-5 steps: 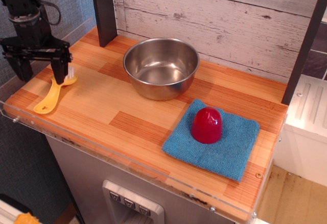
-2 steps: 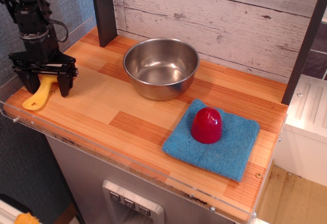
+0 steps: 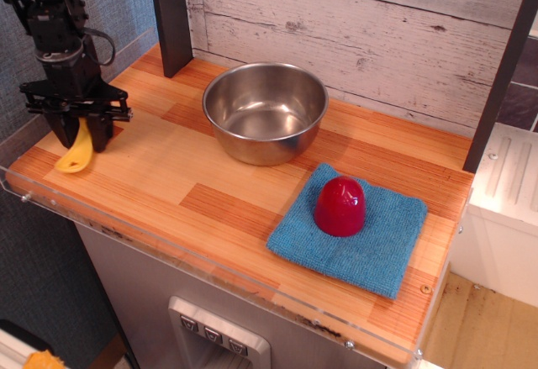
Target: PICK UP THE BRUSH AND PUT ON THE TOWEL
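The yellow brush (image 3: 76, 155) lies at the far left of the wooden counter, near its front edge; only its handle end shows below my fingers. My gripper (image 3: 81, 136) stands over it, pointing down, with its black fingers (image 3: 99, 134) closed in on the brush. The brush head and bristles are hidden behind the fingers. The blue towel (image 3: 370, 247) lies flat at the front right, far from the gripper, with a red dome-shaped object (image 3: 340, 206) on it.
A steel bowl (image 3: 265, 110) stands at the back middle. A dark post (image 3: 171, 16) rises at the back left and another (image 3: 503, 66) at the right. A clear plastic lip (image 3: 168, 255) runs along the counter's front edge.
My fingers stood wide open astride the brush and have closed in on it. The brush has turned and its handle now points more toward the front edge.
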